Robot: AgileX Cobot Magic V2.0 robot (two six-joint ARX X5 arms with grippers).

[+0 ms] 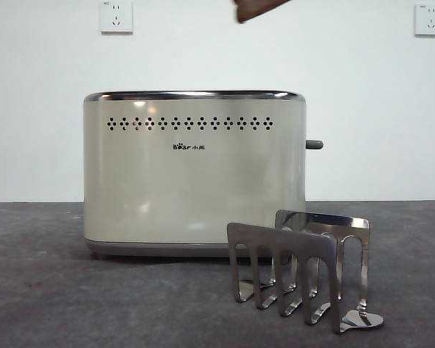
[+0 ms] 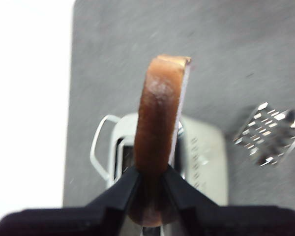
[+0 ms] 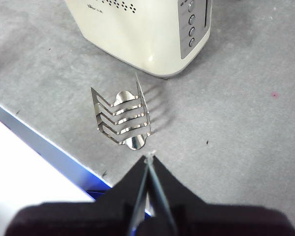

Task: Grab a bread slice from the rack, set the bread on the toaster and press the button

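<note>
While the left end effector (image 2: 148, 196) hangs high above the large cream-coloured boxy toaster with the chrome top rim (image 1: 194, 170), its two black jaws are clamped on the lower end of the thick brown-crusted slice of bread (image 2: 160, 123), which stands edge-on and upright between them, clear of the toaster. The left wrist view looks straight down past the slice onto the toaster's open slots and shows the crust's full curve. In the front view only a small brown corner of the slice (image 1: 257, 9) shows at the top edge, above the toaster.

The right end effector (image 3: 148, 162) waits above the grey tabletop (image 3: 246, 128) near its front edge, jaws pressed together with nothing between them, well above the level of the small shiny steel rack of slotted upright plates (image 3: 122, 118).

The front view alone shows the small dark grey lever knob (image 1: 314, 144) sticking out of the toaster's narrow right side, high up. The right wrist view alone shows a column of round grey buttons (image 3: 191, 22) on a panel on that narrow side. The rack (image 1: 304, 264) stands empty in front of the toaster's right end.
</note>
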